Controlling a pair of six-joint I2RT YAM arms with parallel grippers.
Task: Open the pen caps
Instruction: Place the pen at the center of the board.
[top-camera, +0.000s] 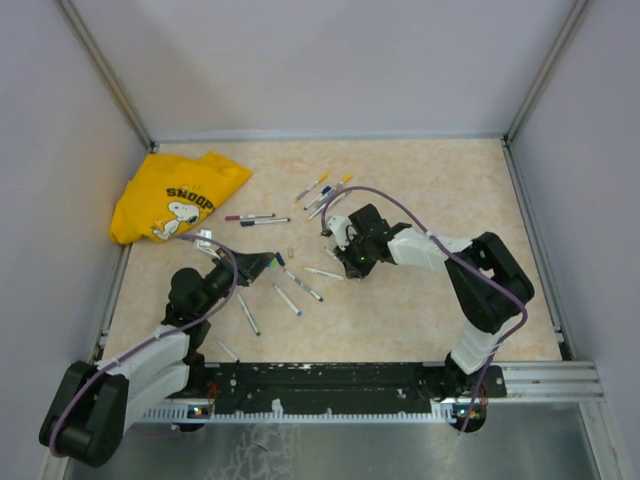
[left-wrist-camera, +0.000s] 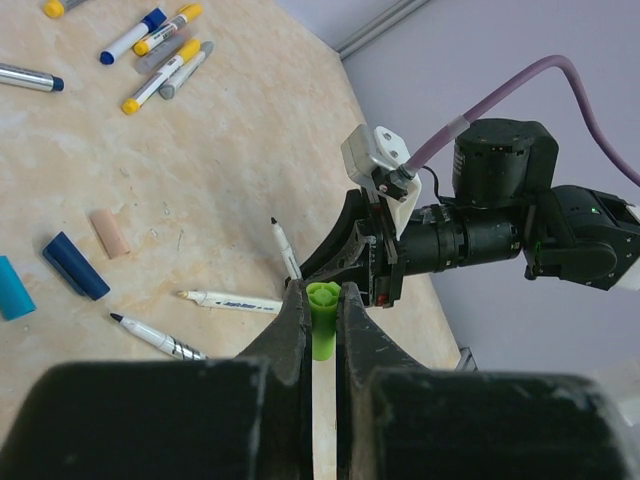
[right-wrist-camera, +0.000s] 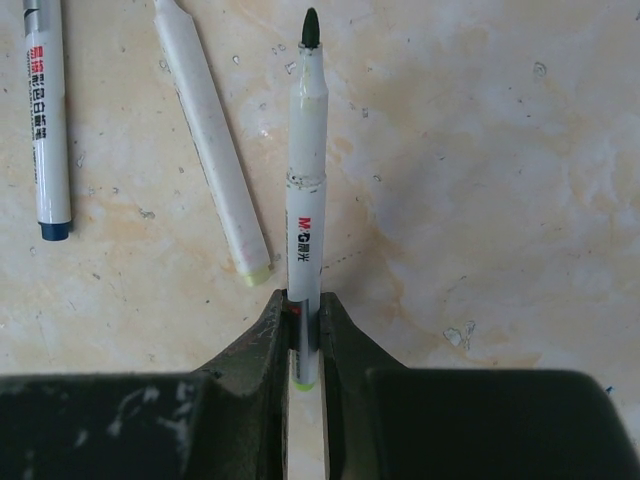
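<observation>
A green pen cap is clamped in the left gripper. A bare pen marked "M&G" is pinched by the right gripper. Loose caps are laid at nine o'clock. Far at ten o'clock, "SNOOP" is printed on a yellow shirt.

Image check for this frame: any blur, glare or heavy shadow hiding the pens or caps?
Top view: even soft light, no glare, though the loose pens are tiny. Left wrist view: green cap sharp, the left gripper dark and defocused at its near body. Right wrist view: held pen and table crisp; the right gripper a dark blur along the bottom.
</observation>
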